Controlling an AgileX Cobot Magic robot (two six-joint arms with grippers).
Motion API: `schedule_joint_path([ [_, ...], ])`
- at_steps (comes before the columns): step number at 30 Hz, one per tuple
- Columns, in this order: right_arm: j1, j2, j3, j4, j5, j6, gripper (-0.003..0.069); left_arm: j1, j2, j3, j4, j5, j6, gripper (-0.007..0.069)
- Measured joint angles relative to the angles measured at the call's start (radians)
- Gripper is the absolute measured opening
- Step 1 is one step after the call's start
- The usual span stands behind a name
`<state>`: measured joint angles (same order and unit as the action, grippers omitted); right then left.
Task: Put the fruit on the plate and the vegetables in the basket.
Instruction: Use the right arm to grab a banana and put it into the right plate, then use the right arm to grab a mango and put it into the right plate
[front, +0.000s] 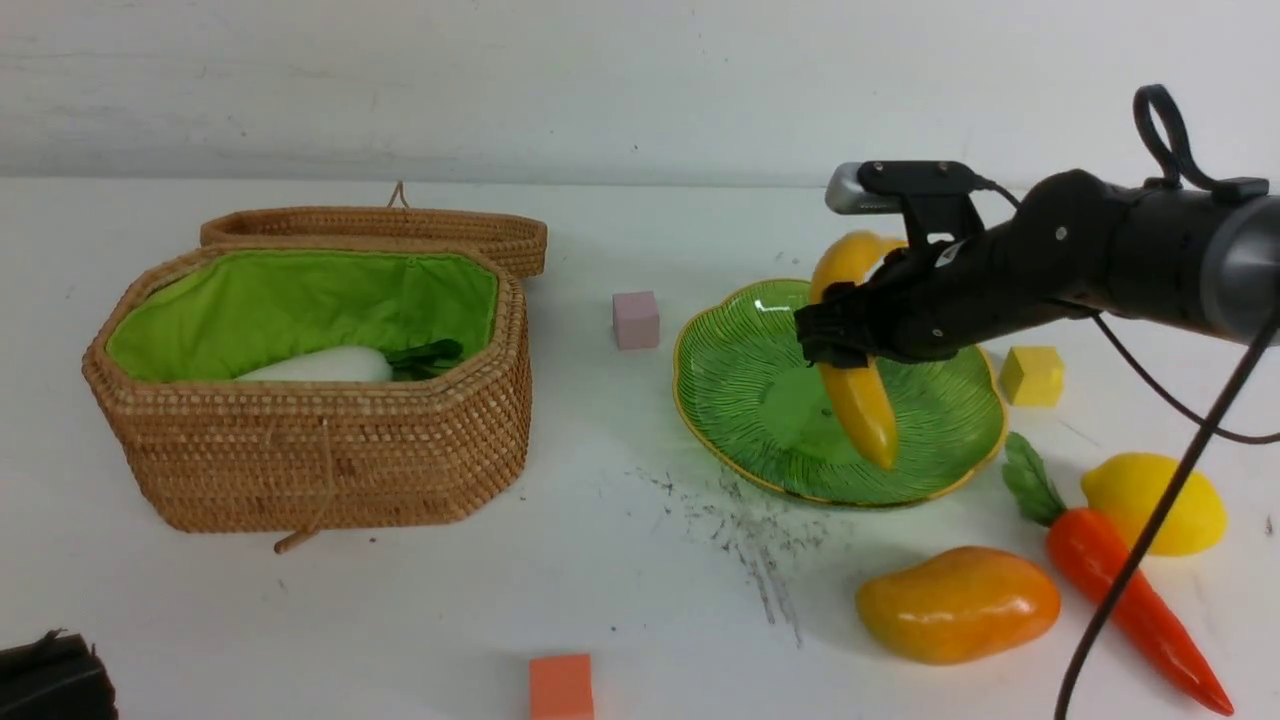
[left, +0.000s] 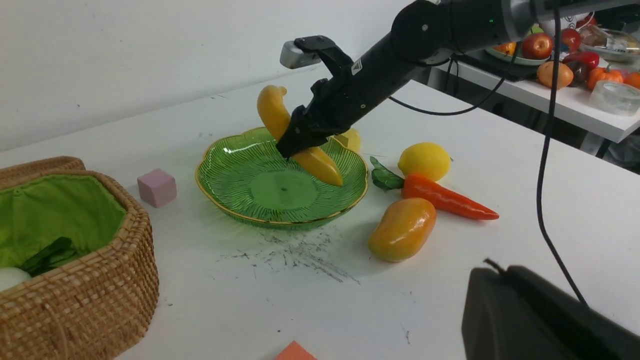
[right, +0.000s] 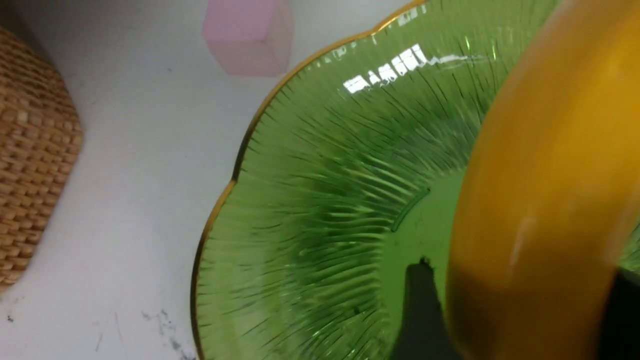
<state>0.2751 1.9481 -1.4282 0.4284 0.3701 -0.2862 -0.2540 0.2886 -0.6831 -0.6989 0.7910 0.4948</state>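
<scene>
Banana (front: 866, 412) middle (behind right gripper (front: 826, 338))

1. Three fruits: a banana (front: 862, 400), a mango (front: 957, 603), a lemon (front: 1150, 502).
2. Two vegetables in sight: a radish (front: 320, 366), a carrot (front: 1130, 590).
3. Three small cubes: a pink cube (front: 636, 319), a yellow cube (front: 1032, 375), an orange cube (front: 560, 687).
4. One plate (front: 740, 400).
5. One basket (front: 320, 450).
</scene>
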Motion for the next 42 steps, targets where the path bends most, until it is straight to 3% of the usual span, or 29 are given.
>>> schedule_joint_path([
  [1, 0.000, -0.003, 0.000, -0.001, -0.002, 0.000, 0.0549, 0.000, 0.000, 0.000, 0.000, 0.005, 0.000, -0.0008],
  [3, 0.000, -0.017, 0.000, -0.008, 0.018, 0.000, 0.0636, 0.000, 0.000, 0.000, 0.000, 0.007, 0.000, -0.0008],
  [7, 0.000, -0.094, 0.000, -0.046, 0.155, 0.000, 0.0662, 0.000, 0.000, 0.000, 0.000, 0.007, 0.000, -0.0005],
  [13, 0.000, -0.268, 0.002, -0.154, 0.480, -0.008, 0.0468, 0.000, 0.000, 0.000, 0.000, 0.011, 0.000, -0.0003],
  [15, 0.000, -0.364, 0.050, -0.214, 0.608, -0.031, 0.0309, 0.000, 0.000, 0.000, 0.000, 0.015, 0.000, -0.0003],
  [18, 0.000, -0.459, 0.145, -0.234, 0.672, -0.047, 0.0158, 0.000, 0.000, 0.000, 0.000, 0.038, 0.000, -0.0003],
  [20, 0.000, -0.521, 0.215, -0.239, 0.685, -0.068, 0.0106, 0.000, 0.000, 0.000, 0.000, 0.057, 0.000, -0.0003],
  [23, 0.000, -0.563, 0.272, -0.255, 0.688, -0.117, 0.0094, 0.000, 0.000, 0.000, 0.000, 0.070, 0.002, -0.0003],
  [29, 0.000, -0.570, 0.322, -0.253, 0.619, -0.337, 0.0232, 0.000, 0.000, 0.000, 0.000, 0.081, 0.003, -0.0001],
  [31, 0.000, -0.541, 0.322, -0.231, 0.594, -0.468, 0.0354, 0.000, 0.000, 0.000, 0.000, 0.082, 0.003, 0.0001],
  [37, 0.000, -0.446, 0.323, -0.214, 0.607, -0.722, 0.0592, 0.000, 0.000, 0.000, 0.001, 0.088, 0.003, 0.0003],
  [42, 0.000, -0.382, 0.324, -0.214, 0.615, -0.755, 0.0633, 0.000, 0.000, 0.000, 0.004, 0.089, 0.015, 0.0004],
])
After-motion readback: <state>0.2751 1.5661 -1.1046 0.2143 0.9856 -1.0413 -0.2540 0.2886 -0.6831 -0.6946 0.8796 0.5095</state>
